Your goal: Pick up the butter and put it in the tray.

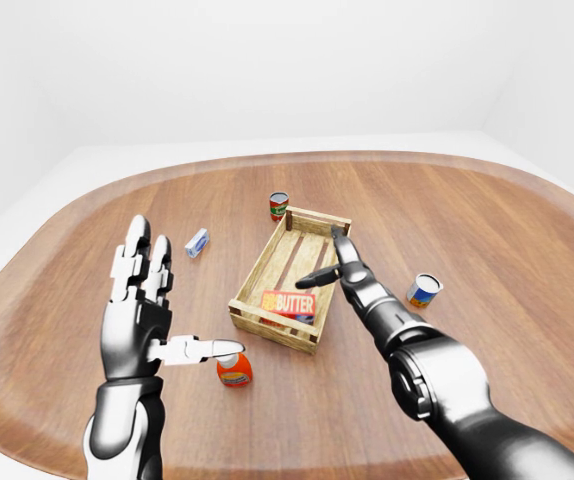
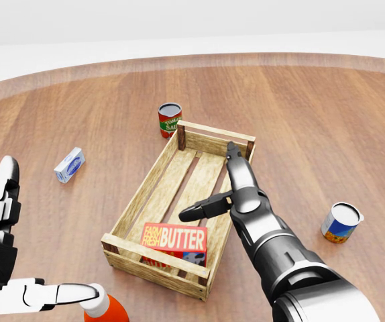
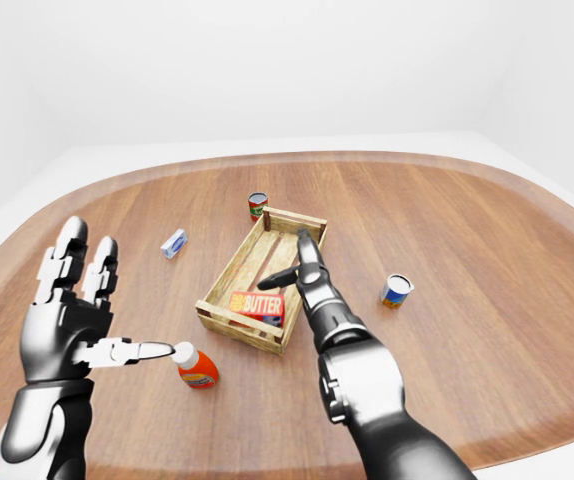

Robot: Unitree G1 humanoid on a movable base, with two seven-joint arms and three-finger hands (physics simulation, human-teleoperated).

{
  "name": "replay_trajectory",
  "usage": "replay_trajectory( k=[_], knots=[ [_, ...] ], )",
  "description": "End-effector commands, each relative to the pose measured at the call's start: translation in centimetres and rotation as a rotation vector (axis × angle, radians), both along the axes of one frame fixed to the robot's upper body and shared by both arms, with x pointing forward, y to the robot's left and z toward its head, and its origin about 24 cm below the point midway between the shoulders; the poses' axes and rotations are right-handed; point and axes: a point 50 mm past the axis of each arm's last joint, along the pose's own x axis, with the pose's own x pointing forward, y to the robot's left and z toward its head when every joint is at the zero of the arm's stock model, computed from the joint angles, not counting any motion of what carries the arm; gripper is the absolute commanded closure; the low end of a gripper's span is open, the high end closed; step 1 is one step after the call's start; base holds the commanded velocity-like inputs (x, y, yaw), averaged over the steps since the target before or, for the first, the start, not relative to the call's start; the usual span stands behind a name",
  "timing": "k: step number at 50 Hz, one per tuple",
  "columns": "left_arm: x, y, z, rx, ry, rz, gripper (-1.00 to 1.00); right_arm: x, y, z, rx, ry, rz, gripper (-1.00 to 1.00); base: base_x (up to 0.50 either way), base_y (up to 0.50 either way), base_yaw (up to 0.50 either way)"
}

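The red and orange butter box point(image 2: 175, 241) lies inside the wooden slatted tray point(image 2: 147, 182), at its near end by the bottom wall. My right hand point(image 2: 214, 181) hovers just above the tray's right side, open, fingers spread and holding nothing. At the lower left of the head view my left hand point(image 2: 18, 268) is raised and open, fingers up, away from the tray.
A red tomato can point(image 2: 169, 120) stands just beyond the tray's far corner. A small blue and white carton point(image 2: 69, 164) lies to the left. A blue and orange can point(image 2: 341, 222) stands at the right. An orange bottle point(image 2: 105, 308) sits by my left fingertips.
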Motion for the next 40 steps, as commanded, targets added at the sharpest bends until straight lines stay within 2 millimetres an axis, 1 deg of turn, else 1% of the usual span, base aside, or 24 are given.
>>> replay_trajectory(
  k=[1, 14, 17, 19, 20, 23, 25, 26, 27, 29, 32, 34, 36, 39, 40],
  knots=[
    [-0.1, 0.0, 0.2, 0.000, -0.007, -0.001, -1.00, 0.0, -0.1, -0.1, 0.010, -0.001, -0.008, -1.00, 0.00, 0.00, 0.00],
    [0.0, 0.0, -0.1, -0.001, 0.002, 0.000, -1.00, 0.2, 0.3, 0.4, -0.005, -0.001, 0.015, -1.00, 0.00, 0.00, 0.00],
    [0.0, 0.0, -0.1, -0.001, 0.003, 0.000, -1.00, 0.6, 0.8, 1.3, -0.002, 0.009, 0.077, -1.00, 0.00, 0.00, 0.00],
    [0.0, 0.0, -0.1, 0.000, 0.002, -0.001, -1.00, 0.8, 1.4, 1.9, -0.021, 0.000, 0.150, -1.00, 0.00, 0.00, 0.00],
    [0.0, 0.0, -0.1, 0.000, 0.002, 0.000, -1.00, 1.0, 1.6, 2.3, -0.016, -0.012, 0.174, -1.00, 0.00, 0.00, 0.00],
    [0.0, -0.1, -0.1, 0.002, 0.007, -0.002, -1.00, 1.7, 2.0, 5.1, 0.012, -0.126, 0.220, -1.00, 0.00, 0.00, 0.00],
    [0.0, -0.2, -0.2, 0.003, 0.009, -0.003, -1.00, 1.9, 2.0, 6.7, 0.016, -0.214, 0.227, -1.00, 0.00, 0.00, 0.00],
    [-0.1, -0.2, -0.2, 0.003, 0.008, -0.003, -1.00, 1.7, 2.2, 7.9, 0.006, -0.287, 0.260, -1.00, 0.00, 0.00, 0.00],
    [0.0, -0.2, -0.2, 0.003, 0.010, -0.004, -1.00, 1.3, 2.4, 8.8, 0.033, -0.336, 0.293, -1.00, 0.00, 0.00, 0.00],
    [0.0, -0.1, -0.2, 0.002, 0.012, -0.003, -1.00, 0.3, 2.6, 10.6, 0.023, -0.447, 0.352, -1.00, 0.00, 0.00, 0.00],
    [0.1, -0.1, -0.1, 0.002, 0.007, -0.002, -1.00, -1.0, 2.7, 12.4, 0.001, -0.549, 0.406, -1.00, 0.00, 0.00, 0.00],
    [0.1, 0.0, -0.1, 0.002, 0.006, -0.001, -1.00, -1.8, 2.9, 13.2, -0.012, -0.596, 0.442, -1.00, 0.00, 0.00, 0.00],
    [0.2, -0.1, -0.3, 0.002, 0.014, -0.002, -1.00, -2.7, 2.8, 14.4, -0.010, -0.664, 0.445, -1.00, 0.00, 0.00, 0.00],
    [0.0, -0.1, -0.2, 0.003, 0.010, -0.004, -1.00, -3.6, 3.2, 14.9, -0.033, -0.702, 0.479, -1.00, 0.00, 0.00, 0.00],
    [0.0, -0.1, -0.1, 0.003, 0.006, -0.003, -1.00, -4.4, 3.4, 15.3, -0.043, -0.736, 0.497, -1.00, 0.00, 0.00, 0.00]
  ],
)
